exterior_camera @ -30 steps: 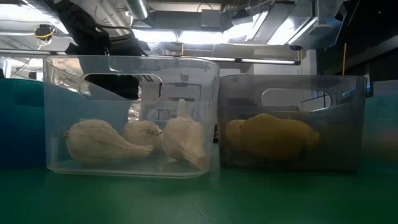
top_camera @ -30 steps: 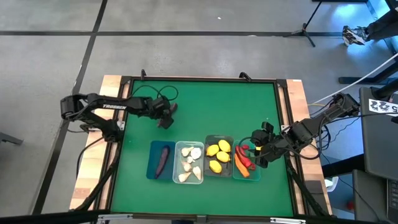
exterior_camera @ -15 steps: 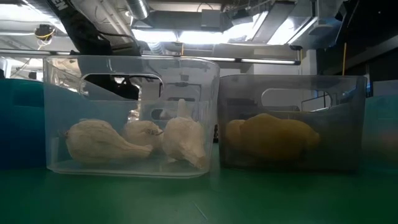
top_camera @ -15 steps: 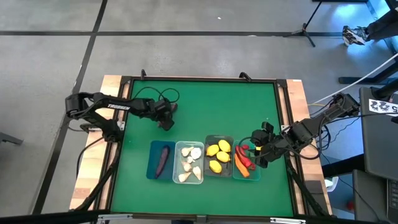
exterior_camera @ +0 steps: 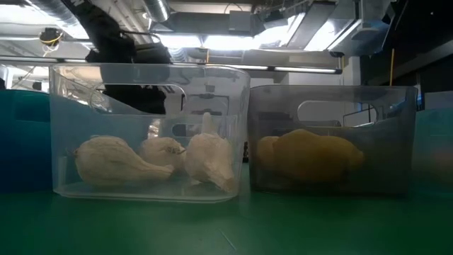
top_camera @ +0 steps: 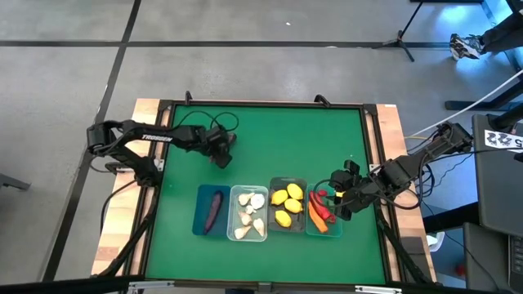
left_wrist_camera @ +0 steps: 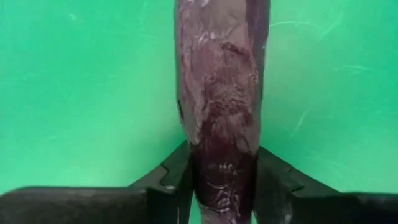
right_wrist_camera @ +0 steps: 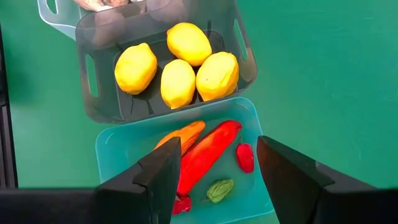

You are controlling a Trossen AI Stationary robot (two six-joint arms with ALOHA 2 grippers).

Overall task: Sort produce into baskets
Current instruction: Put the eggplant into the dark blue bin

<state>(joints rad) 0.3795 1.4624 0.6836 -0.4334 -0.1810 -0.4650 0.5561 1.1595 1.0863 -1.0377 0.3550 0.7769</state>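
A dark purple elongated piece of produce [left_wrist_camera: 221, 93] lies on the green mat [top_camera: 278, 139], and my left gripper [top_camera: 219, 153] [left_wrist_camera: 224, 180] is shut on it at the table's left middle. The gripper hides part of this piece in the high view. Four baskets stand in a row near the front: blue [top_camera: 202, 214] with another purple piece [top_camera: 214, 209], clear [top_camera: 248, 214] with garlic bulbs, dark grey [top_camera: 288, 204] with lemons [right_wrist_camera: 177, 62], teal [top_camera: 320, 214] with red and orange pieces [right_wrist_camera: 205, 149]. My right gripper [top_camera: 338, 196] [right_wrist_camera: 217, 158] hovers open over the teal basket. My left gripper pinches the purple piece between its two fingers [left_wrist_camera: 174, 183], on its two long sides near one end [left_wrist_camera: 224, 168]. The fingers come from above, and the piece runs away from them lengthwise. It looks to be lying on the mat.
In the low view the clear basket [exterior_camera: 148, 131] and the dark grey basket [exterior_camera: 333, 138] stand side by side, with my left arm [exterior_camera: 127, 57] behind them. The mat's far half is bare green but for the purple piece at my left gripper. A wooden frame [top_camera: 147, 106] borders the mat.
My left arm has reached a little farther toward the table's right edge, its gripper staying low over the mat. The right arm and the baskets have kept still.
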